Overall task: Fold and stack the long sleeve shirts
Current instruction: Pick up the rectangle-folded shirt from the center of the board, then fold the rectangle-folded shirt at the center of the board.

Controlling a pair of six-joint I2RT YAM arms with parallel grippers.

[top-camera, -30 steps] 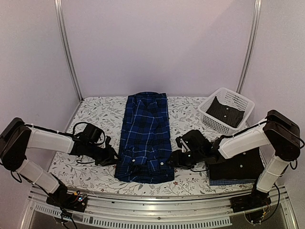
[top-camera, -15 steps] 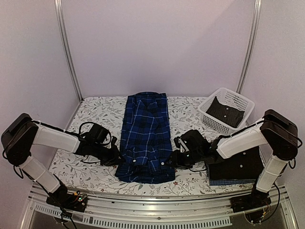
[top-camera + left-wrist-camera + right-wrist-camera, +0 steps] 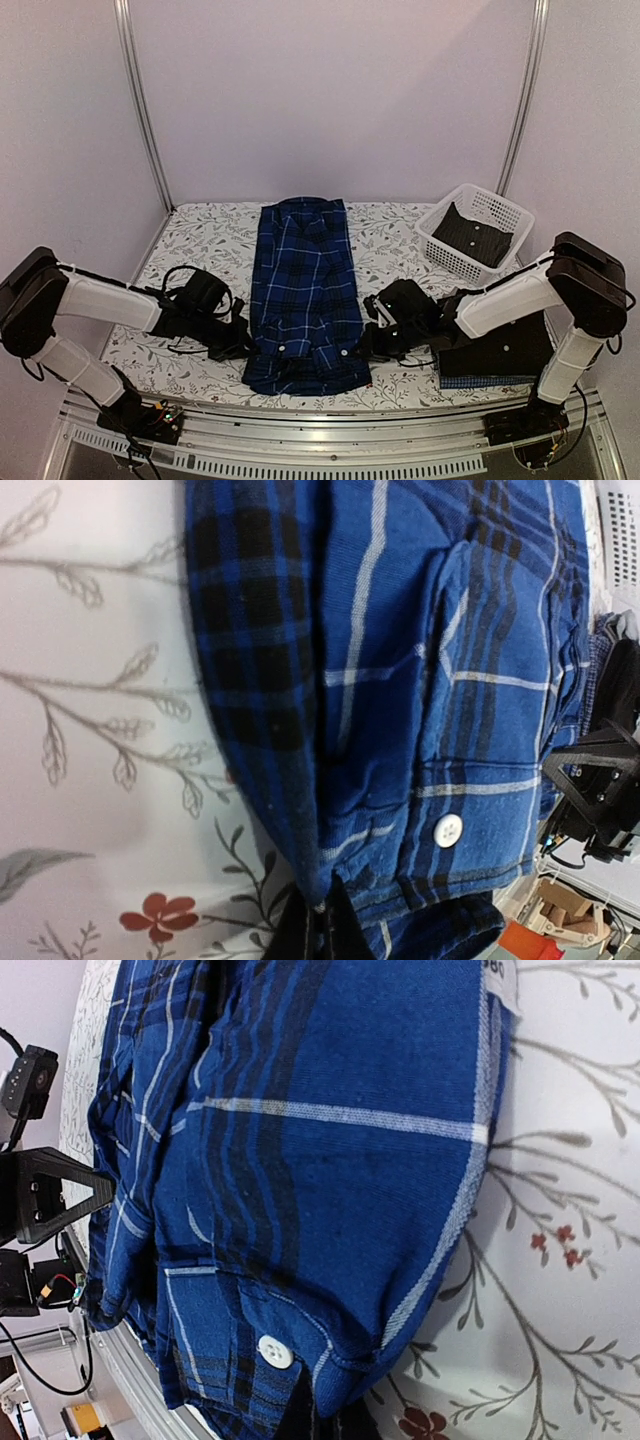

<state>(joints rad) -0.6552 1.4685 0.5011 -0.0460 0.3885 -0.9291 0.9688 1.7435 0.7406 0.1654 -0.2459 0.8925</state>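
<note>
Dark blue plaid shirt [image 3: 305, 285] lies lengthwise down the middle of the floral tabletop [image 3: 200, 235]. It is folded into a long narrow strip, collar toward the far edge and hem close to the near edge. From above, the left gripper [image 3: 243, 347] sits low at the hem's left corner and the right gripper [image 3: 366, 345] at its right corner, both pressed into the cloth. By the near right corner a folded black shirt [image 3: 505, 345] rests on a blue check shirt [image 3: 470, 381], partly under the right arm. At the far right corner a white lattice basket [image 3: 445, 255] holds another dark buttoned shirt [image 3: 473, 237].

On the left wrist camera, the plaid shirt [image 3: 400, 680] fills most of the frame over the flowered cover [image 3: 90, 680]. The left gripper [image 3: 320, 932] has its dark fingers drawn tight together, pinching the shirt's folded edge near the hem. A white button [image 3: 448, 830] sits near the pinch.

On the right wrist camera, the plaid cloth [image 3: 300, 1160] is bunched in soft folds, with a white label [image 3: 497, 975] at its top edge. The right gripper [image 3: 300, 1415] is likewise clamped closed on the shirt's edge, just below another white button [image 3: 275, 1351].
</note>
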